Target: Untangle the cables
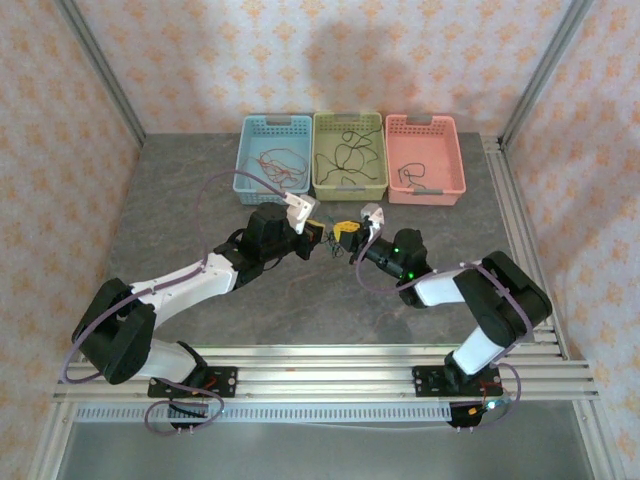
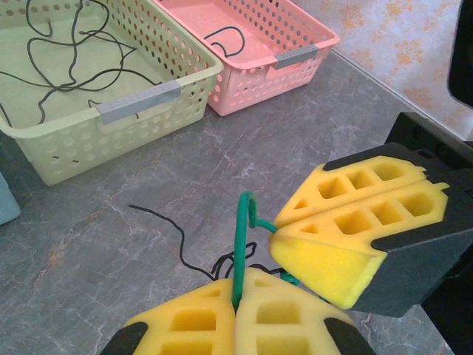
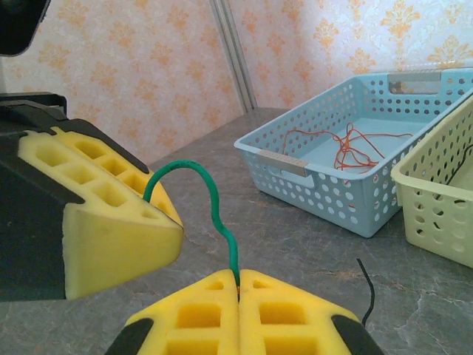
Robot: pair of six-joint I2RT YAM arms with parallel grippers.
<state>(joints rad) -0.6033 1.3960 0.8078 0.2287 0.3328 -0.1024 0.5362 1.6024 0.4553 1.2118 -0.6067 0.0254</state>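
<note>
A dark green cable is held between the two grippers at the middle of the top view, just below the row of three baskets. The left gripper is clenched on it at the bottom centre of its own wrist view, where the wire emerges from the seam between the yellow foam pads. The right gripper is clamped on the same wire at the bottom centre of its view, and the short span between the two grips arches up in a hook. A black strand lies loose on the table, centre-left in the left wrist view, and runs toward the left gripper's pads. Whether it is wound round the green cable cannot be told. Red wires lie in the blue basket, black wires in the green basket, and a dark green wire in the pink basket. The green cable is judged very light, thin and limp, yet springy enough to keep a bend. It may slide through soft foam if pulled hard, so it is best pinched squarely near any crossing and drawn apart gently. Both arms are reached forward and angled inward from the lower corners of the top view, with the fingertips brought close together and facing each other.
</note>
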